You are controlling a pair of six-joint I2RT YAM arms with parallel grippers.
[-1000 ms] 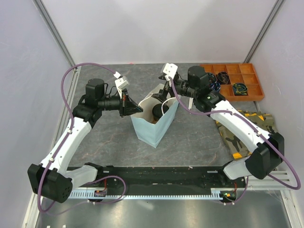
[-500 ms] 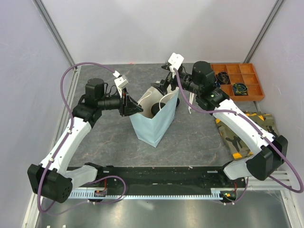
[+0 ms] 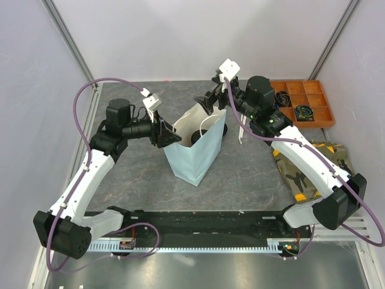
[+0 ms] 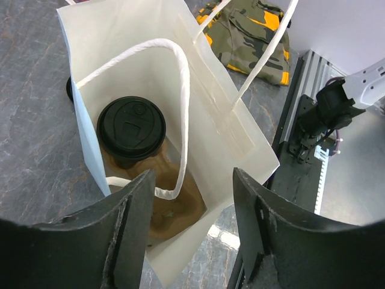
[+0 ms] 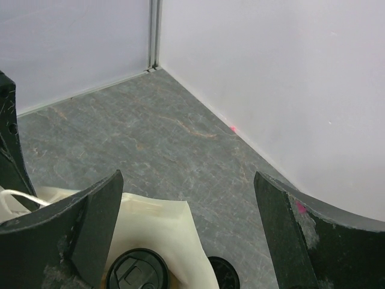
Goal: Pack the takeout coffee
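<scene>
Black-lidded takeout coffee (image 4: pixel 131 127) sits inside the blue bag (image 3: pixel 189 159). Both grippers hold nothing: left gripper (image 4: pixel 192 201) part-open at its rim, right gripper (image 5: pixel 186 205) wide above it. A snagged handle (image 4: pixel 185 102) could topple the bag.

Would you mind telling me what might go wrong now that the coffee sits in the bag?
The white handle droops into the bag under the open left claw; pulling away may snag it and tip the bag. The coffee sits at one end of the bag, so a nudge from the right claw near the rim might topple it.
</scene>
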